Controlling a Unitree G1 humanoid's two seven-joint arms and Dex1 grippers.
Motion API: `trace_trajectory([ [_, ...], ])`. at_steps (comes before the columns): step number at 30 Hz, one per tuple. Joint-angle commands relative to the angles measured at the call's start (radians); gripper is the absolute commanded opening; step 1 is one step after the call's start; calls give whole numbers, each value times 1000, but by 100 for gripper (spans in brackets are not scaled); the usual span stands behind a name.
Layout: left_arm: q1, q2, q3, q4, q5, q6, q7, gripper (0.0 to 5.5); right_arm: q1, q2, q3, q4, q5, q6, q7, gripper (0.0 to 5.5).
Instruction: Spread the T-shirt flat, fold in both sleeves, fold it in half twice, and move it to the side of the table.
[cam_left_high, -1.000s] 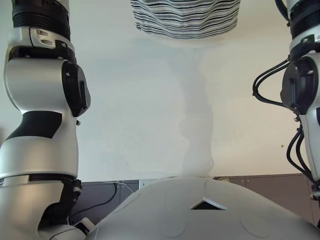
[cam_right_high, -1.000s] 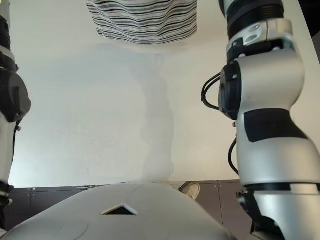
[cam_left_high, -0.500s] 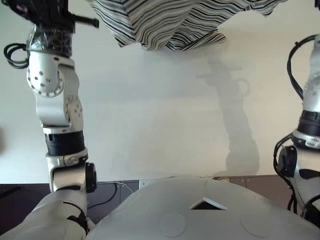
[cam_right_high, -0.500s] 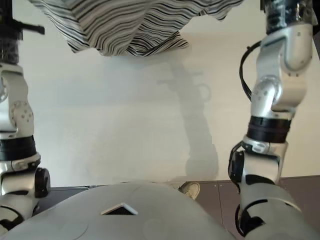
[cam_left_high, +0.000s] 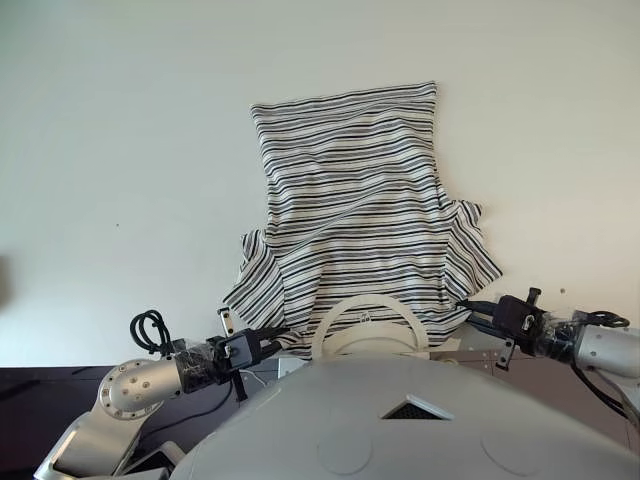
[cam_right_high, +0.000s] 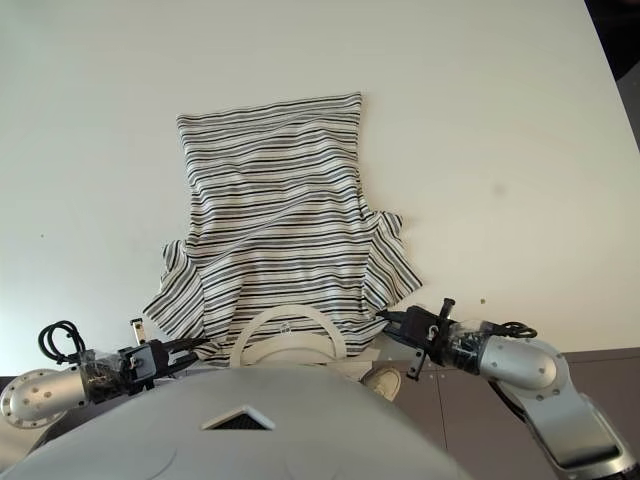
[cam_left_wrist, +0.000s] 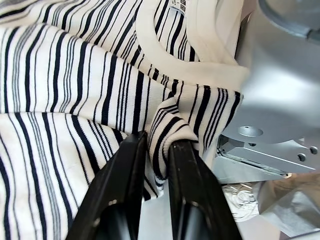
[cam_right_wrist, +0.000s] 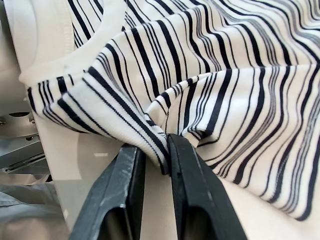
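Your shirt (cam_left_high: 350, 220) lies nearly flat (left gripper (cam_left_wrist: 157, 143) and right gripper (cam_right_wrist: 152, 146) pinch its shoulders); sleeves, folds and the move remain.

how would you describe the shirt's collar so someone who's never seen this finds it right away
On the white table a black-and-white striped T-shirt lies spread, hem away from the robot. At its near edge, between the left gripper and right gripper pinching the shoulders, sits the collar: a plain white ring, the shirt's only unstriped part.
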Motion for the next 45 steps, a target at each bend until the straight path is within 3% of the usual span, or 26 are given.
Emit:
trace_trajectory([
  [1,68,-55,16,122,117,-67,93,121,96,-25,-90,-15,31,-35,83,144],
  [8,186,-307,148,145,204,-312,386,203,162,15,-308,-9,211,0,208,249],
  [13,208,-415,183,108,280,-363,491,203,-30,44,-381,-32,470,178,184,249],
  [16,255,-455,217,119,373,-412,564,203,-215,90,-316,-1,486,250,92,249],
  [19,241,-449,310,244,468,-436,664,203,-333,141,-186,57,321,234,3,249],
  [23,160,-343,371,394,658,-497,771,203,-348,185,-77,132,124,149,-58,249],
  [26,49,-378,424,373,497,-356,742,203,-322,194,-26,197,-6,127,-109,249],
  [30,-128,-492,405,130,278,-55,684,203,-252,188,8,275,-138,66,-157,249],
  [32,-200,-534,331,-7,247,52,643,203,-265,199,14,291,-148,56,-166,249],
  [34,-229,-549,178,-69,211,163,536,203,-326,211,25,314,-154,58,-173,249],
  [37,-237,-554,-3,-29,210,239,427,203,-440,268,25,331,-140,59,-213,249],
  [39,-226,-551,-52,-7,194,281,386,203,-515,306,-4,324,-95,79,-232,249],
  [45,-333,-525,-2,135,208,477,393,203,-524,248,65,406,-213,108,-194,249],
])
